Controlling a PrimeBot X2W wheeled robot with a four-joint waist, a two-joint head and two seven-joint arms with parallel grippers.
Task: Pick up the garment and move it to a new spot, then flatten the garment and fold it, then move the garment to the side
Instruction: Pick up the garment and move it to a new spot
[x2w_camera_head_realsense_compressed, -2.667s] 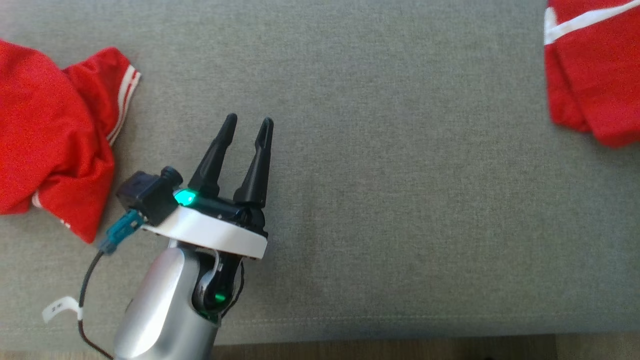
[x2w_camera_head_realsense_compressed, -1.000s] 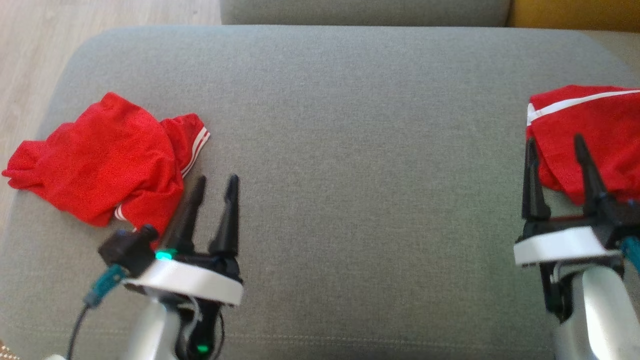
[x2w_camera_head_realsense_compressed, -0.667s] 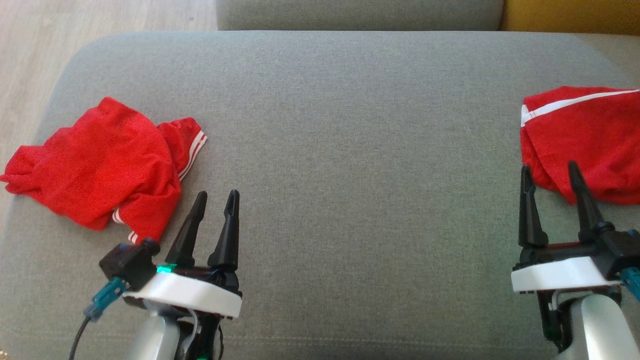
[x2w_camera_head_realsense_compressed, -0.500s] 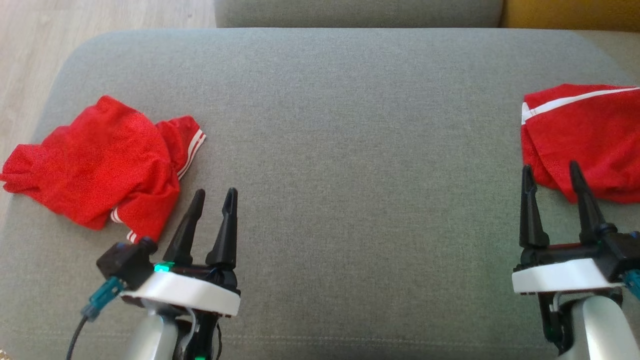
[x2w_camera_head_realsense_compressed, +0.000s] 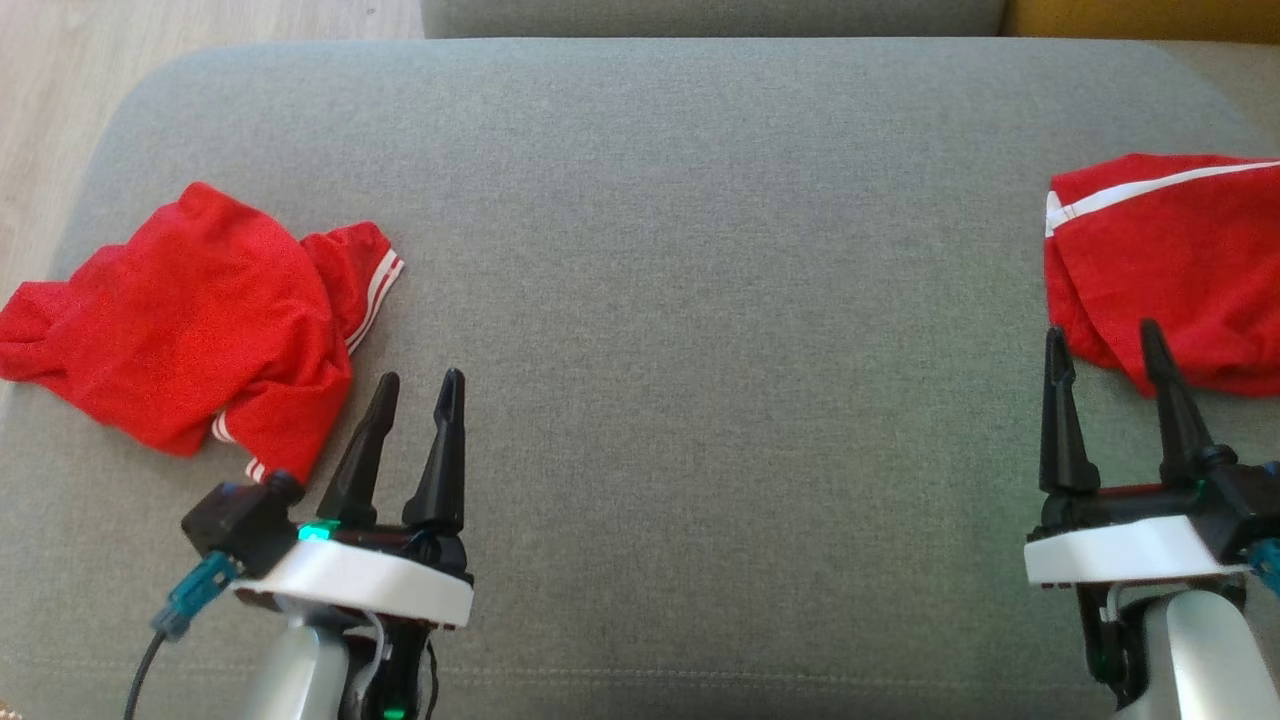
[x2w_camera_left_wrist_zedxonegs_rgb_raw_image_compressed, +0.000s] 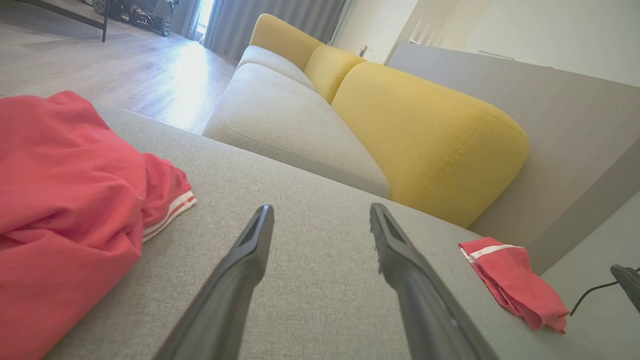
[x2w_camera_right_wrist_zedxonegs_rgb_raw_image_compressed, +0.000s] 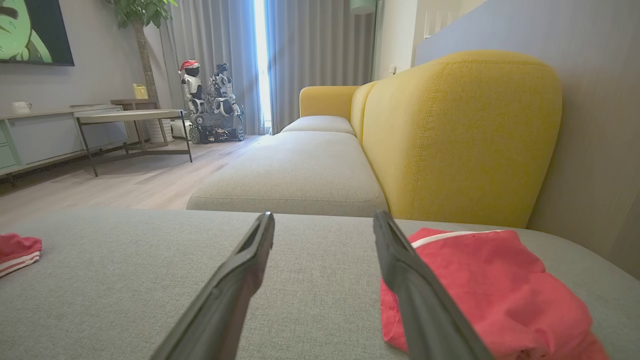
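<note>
Two red pieces lie on the long grey woven-fabric seat cushion (x2w_camera_head_realsense_compressed: 700, 250), at opposite ends. At the left end sits the crumpled red garment (x2w_camera_head_realsense_compressed: 190, 320), a soft, finely meshed heap with deep folds and a cuff edged in thin white stripes turned towards the middle. At the right end is the folded red garment (x2w_camera_head_realsense_compressed: 1170, 270), flatter and tidier, with one white band across its far side.

Whether either is a shirt or shorts I cannot tell (the heap hides its own shape). The head view cuts off the folded piece at its right edge and the far tip of the heap at its left.

Just beside the heap's near corner is the left gripper (x2w_camera_head_realsense_compressed: 421, 376), its two long, dark, tapering fingers spread wide with nothing between them. The left wrist view shows bare grey weave in that gap, the heap (x2w_camera_left_wrist_zedxonegs_rgb_raw_image_compressed: 60, 200) to the left and the folded piece (x2w_camera_left_wrist_zedxonegs_rgb_raw_image_compressed: 510, 280) small at the far end.

At the other end, the right gripper (x2w_camera_head_realsense_compressed: 1101, 330) is equally wide and empty. One fingertip overlaps the folded piece's near edge; whether it touches is unclear. In the right wrist view that finger covers the garment's (x2w_camera_right_wrist_zedxonegs_rgb_raw_image_compressed: 480, 285) left edge.

Behind stands a rounded mustard-yellow upholstered backrest (x2w_camera_left_wrist_zedxonegs_rgb_raw_image_compressed: 425, 140), and pale wooden plank flooring (x2w_camera_head_realsense_compressed: 50, 60) lies beyond the cushion's left end.
</note>
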